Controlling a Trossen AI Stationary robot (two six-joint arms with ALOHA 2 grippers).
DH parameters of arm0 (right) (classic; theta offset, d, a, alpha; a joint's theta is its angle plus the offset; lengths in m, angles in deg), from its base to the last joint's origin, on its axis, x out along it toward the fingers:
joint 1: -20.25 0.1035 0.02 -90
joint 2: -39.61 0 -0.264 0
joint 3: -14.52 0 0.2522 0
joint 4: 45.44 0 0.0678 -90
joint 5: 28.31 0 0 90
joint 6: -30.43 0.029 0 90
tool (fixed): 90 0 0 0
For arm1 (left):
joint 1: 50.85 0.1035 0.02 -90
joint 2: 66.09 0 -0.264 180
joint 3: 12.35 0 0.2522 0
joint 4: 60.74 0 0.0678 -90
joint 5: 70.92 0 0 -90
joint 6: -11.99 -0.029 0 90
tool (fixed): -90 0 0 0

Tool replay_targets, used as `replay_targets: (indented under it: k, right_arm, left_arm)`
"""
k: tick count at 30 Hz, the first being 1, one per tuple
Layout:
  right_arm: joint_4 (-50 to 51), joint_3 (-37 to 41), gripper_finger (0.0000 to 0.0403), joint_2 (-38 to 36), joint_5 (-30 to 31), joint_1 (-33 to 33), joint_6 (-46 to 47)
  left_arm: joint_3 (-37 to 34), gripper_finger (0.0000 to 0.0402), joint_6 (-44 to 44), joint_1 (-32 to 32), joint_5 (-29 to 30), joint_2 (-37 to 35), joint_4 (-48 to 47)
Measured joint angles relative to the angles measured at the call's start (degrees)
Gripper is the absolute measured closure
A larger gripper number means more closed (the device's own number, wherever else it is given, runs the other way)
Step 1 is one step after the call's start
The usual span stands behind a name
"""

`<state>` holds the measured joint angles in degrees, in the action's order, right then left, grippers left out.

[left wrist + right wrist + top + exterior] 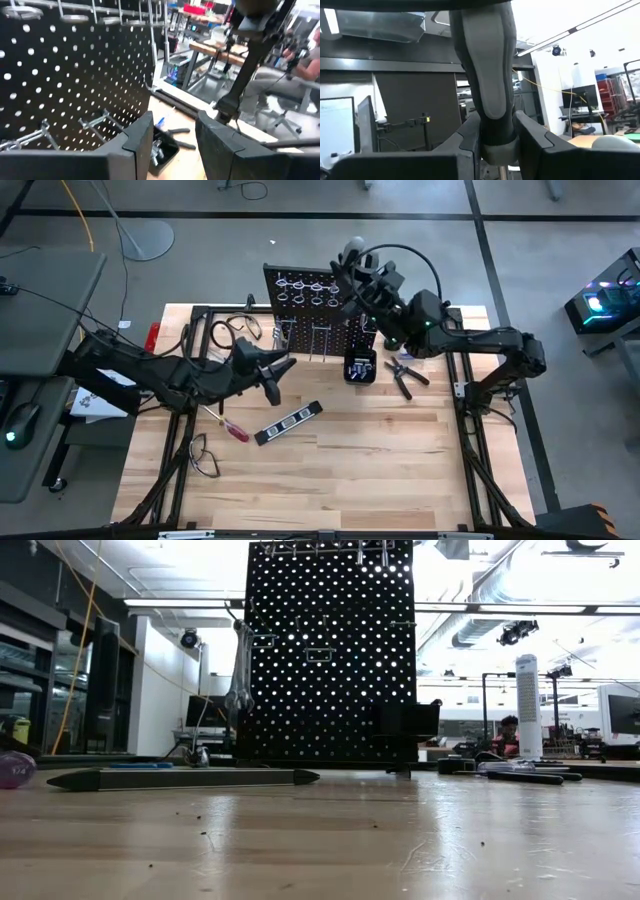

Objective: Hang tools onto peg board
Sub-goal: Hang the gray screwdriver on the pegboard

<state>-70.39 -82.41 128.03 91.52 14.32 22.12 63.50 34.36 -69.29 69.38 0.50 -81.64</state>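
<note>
Grey-handled screwdriver (490, 65) pinched in right gripper (495, 135) above peg board (315, 315); may miss ring. Left gripper (172, 142) spread, empty.

Right gripper (495, 137) fingers clamp a grey-handled screwdriver (490, 75), handle pointing upward

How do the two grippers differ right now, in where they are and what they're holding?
The left gripper is open and empty, well above the table in front of the peg board. The right gripper is shut on a grey-handled tool, up at the peg board's top right end. In the left wrist view the left fingers stand apart with nothing between them; the right fingers clamp the handle. Both are dark two-finger grippers near the board.
</note>
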Motion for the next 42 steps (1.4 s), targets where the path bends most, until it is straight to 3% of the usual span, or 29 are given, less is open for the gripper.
replay_targets:
  k: [10, 21, 26, 34, 42]
  right_arm:
    - [-2.6, 0.0, 0.0335, 0.0, -0.9, -0.4, -4.4]
    - [8.5, 0.0, 0.0335, 0.0, -0.4, -0.7, 0.5]
    - [9.8, 0.0, 0.0335, 0.0, 4.1, -0.7, 5.1]
    - [14.9, -0.2, 0.02, -0.6, 6.7, -0.7, 11.5]
    - [13.8, 0.0, 0.0183, -0.5, 6.6, 1.1, 12.0]
  left_arm:
    - [0.0, 0.0273, 0.0, 0.0, 0.0, 0.0, 4.7]
    - [0.0, 0.0273, 0.0, 0.0, 0.0, 0.0, 5.7]
    - [0.0, 0.0273, 1.3, 0.0, 0.0, 0.0, 5.8]
    - [0.0, 0.0273, 3.1, 0.0, -0.7, 0.0, 5.8]
    - [0.0, 0.0273, 3.0, -0.2, -0.8, -0.1, 6.1]
